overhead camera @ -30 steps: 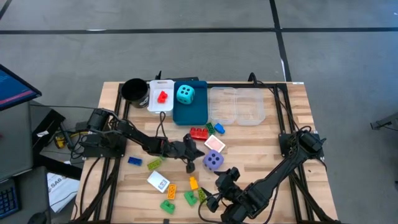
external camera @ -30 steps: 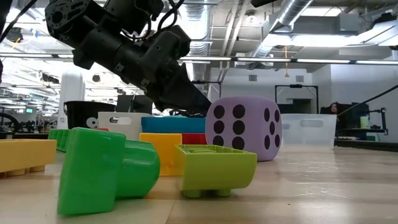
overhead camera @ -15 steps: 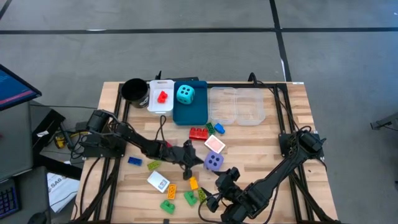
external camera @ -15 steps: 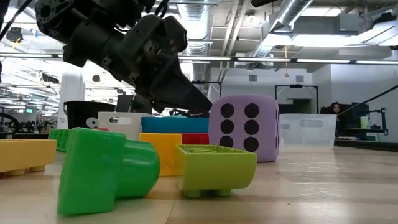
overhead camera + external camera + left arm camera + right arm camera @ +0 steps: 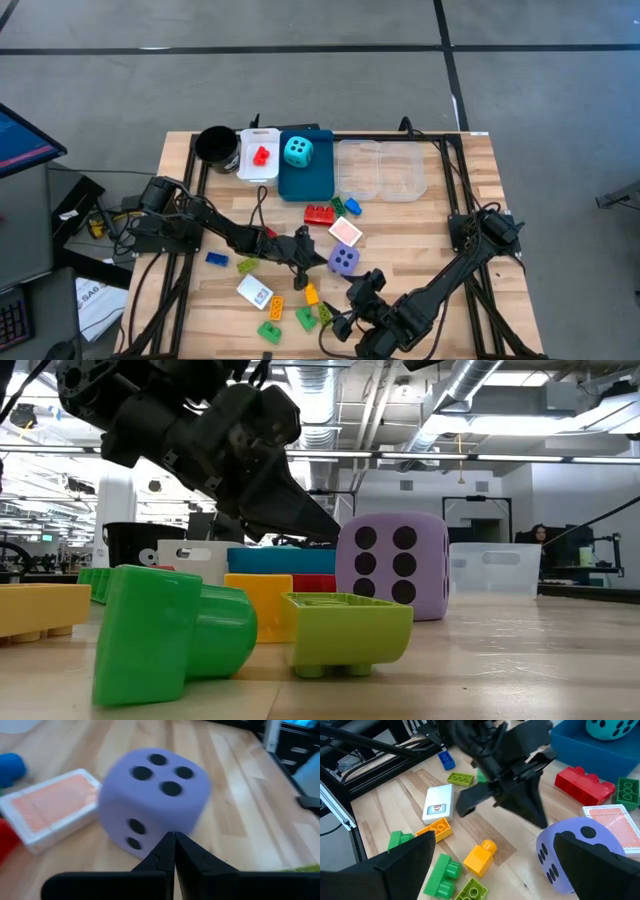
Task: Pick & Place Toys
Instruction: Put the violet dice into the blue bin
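The purple foam die [image 5: 344, 260] stands on the wood near the table's middle. My left gripper [image 5: 320, 259] is shut with its tips at the die's left side. My right gripper [image 5: 495, 847] hangs open above the near bricks, just nearer than the die, and touches nothing. A pink-backed card [image 5: 345, 231] lies just beyond the die and a white card [image 5: 254, 292] at the near left. Red [image 5: 320, 213], green [image 5: 270, 330], orange [image 5: 311, 294], lime [image 5: 248, 264] and blue [image 5: 217, 259] bricks lie scattered. The cyan die [image 5: 297, 151] sits in the blue tray. My left gripper's shut fingertips [image 5: 174, 839] meet the purple die high on its side face. They come slanting down from the table's left. The die rests flat on the table.
Along the far edge stand a black cup [image 5: 215, 145], a white tray [image 5: 246, 170] holding a red brick, the blue tray [image 5: 310, 182] and clear trays [image 5: 382, 172]. Bare wood lies to the right of the die [image 5: 430, 240].
My left gripper, still shut, has swung a little against the purple die. The die has turned slightly about on the table and slid a touch toward the near edge. Over the last half second nothing has moved.
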`<state>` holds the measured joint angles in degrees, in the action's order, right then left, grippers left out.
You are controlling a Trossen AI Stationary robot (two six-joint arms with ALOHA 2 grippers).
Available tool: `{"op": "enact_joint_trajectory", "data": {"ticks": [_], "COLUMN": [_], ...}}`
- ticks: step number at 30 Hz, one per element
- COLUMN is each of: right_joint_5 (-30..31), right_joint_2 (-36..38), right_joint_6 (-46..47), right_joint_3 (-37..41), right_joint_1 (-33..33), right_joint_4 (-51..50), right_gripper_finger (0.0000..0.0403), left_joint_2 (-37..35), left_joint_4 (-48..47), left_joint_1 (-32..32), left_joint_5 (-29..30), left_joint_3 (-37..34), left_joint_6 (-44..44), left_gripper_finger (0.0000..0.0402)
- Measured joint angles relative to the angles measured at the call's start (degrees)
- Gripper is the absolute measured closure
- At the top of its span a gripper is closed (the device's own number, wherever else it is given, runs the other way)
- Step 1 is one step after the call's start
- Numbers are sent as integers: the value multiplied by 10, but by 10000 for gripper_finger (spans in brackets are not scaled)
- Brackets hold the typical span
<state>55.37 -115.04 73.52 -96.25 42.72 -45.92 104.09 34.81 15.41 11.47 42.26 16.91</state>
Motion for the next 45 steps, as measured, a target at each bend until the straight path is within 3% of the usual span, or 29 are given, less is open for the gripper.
{"op": "enact_joint_trajectory", "data": {"ticks": [45], "right_joint_5": [0], "right_joint_2": [0], "right_joint_6": [-6], "right_joint_3": [0], "right_joint_1": [0], "right_joint_4": [-1], "right_gripper_finger": [3], "left_joint_2": [0], "left_joint_4": [13], "left_joint_1": [4], "left_joint_5": [-3], "left_joint_3": [0], "left_joint_6": [16], "left_gripper_finger": [402]}}
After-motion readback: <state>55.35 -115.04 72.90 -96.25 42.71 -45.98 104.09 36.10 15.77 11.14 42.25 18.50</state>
